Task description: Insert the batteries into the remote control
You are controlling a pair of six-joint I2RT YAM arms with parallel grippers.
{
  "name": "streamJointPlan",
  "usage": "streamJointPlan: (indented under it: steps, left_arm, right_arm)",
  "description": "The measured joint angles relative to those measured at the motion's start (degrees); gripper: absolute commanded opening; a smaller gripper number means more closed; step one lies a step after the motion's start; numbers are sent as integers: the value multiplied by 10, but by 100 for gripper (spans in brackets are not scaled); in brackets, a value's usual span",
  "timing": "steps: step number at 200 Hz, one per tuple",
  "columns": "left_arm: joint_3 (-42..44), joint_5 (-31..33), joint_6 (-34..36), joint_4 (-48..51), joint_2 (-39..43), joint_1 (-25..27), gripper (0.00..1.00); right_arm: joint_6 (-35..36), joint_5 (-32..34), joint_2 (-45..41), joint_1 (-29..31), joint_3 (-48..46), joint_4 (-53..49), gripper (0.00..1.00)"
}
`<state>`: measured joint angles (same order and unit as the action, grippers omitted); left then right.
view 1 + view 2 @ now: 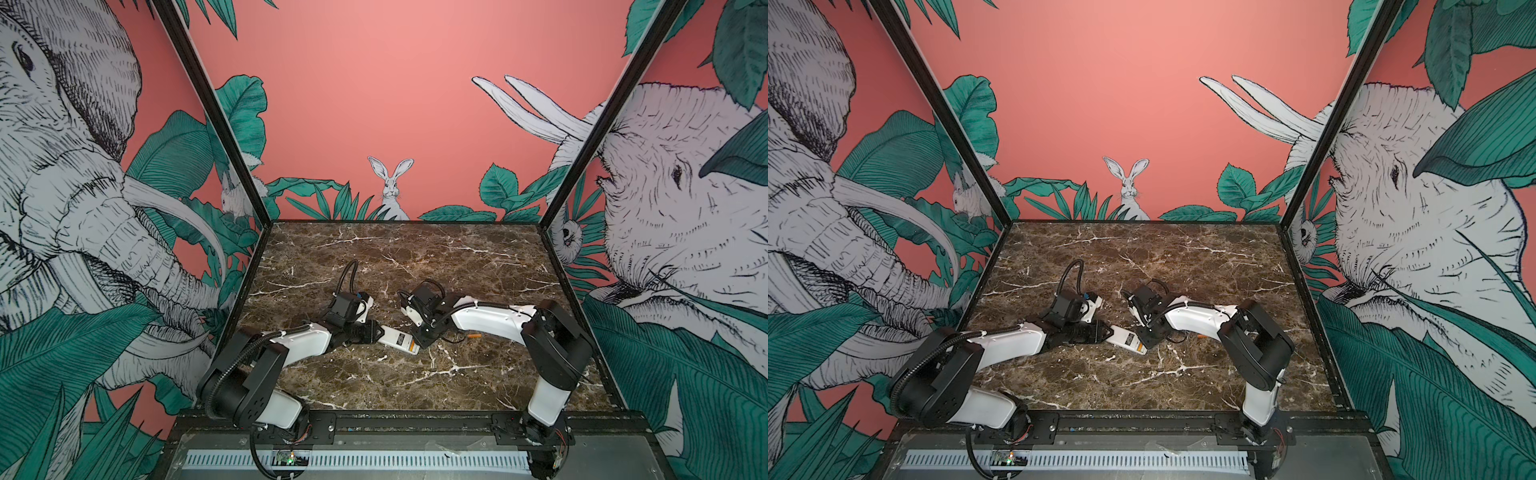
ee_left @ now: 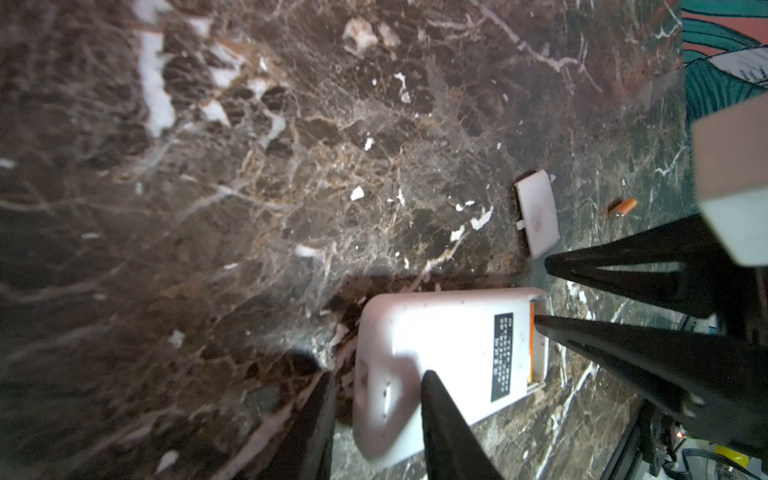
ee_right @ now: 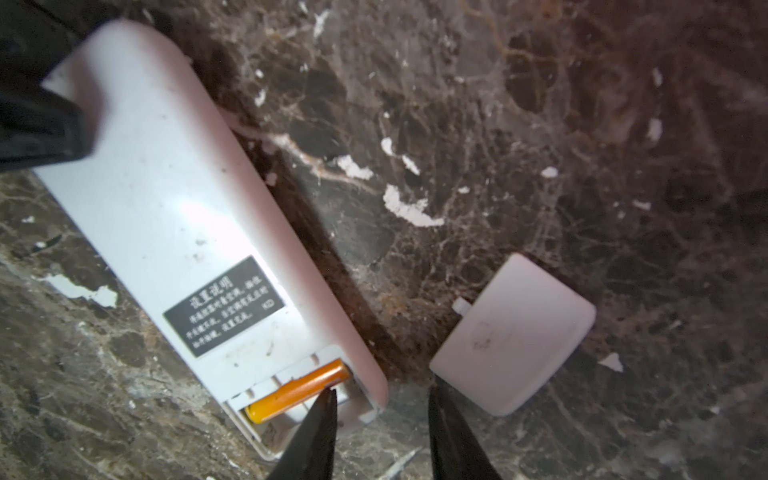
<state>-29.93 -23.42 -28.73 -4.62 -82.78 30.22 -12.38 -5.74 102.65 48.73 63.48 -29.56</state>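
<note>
Marble table [image 1: 374, 382] — left gripper [image 2: 378, 374] pinching remote control [image 3: 166, 187] | right gripper [image 3: 382, 388] spread, tip at battery [image 3: 299, 390] | cover [image 3: 515, 336]: wrist views only

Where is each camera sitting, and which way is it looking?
Top views: up high over the arms' bases, looking down across the table to the back wall; left arm and right arm show.
Left wrist: on the left arm, looking down at the remote control; left gripper and right gripper show.
Right wrist: on the right arm, looking down at a battery in the remote control; right gripper shows.
Shared: both wrist views show the loose cover.
</note>
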Motion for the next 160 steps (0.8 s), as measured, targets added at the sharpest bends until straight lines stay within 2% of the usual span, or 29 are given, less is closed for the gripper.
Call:
streamJointPlan:
  steps: [51,160]
  left_arm:
    - [0,6,-2,0,0,0,34]
    - [10,4,-2,-1,7,0,36]
  right_arm:
    - [0,15,-17,6,0,-6,46]
    - [-8,81,-130,-3,-21,-82,64]
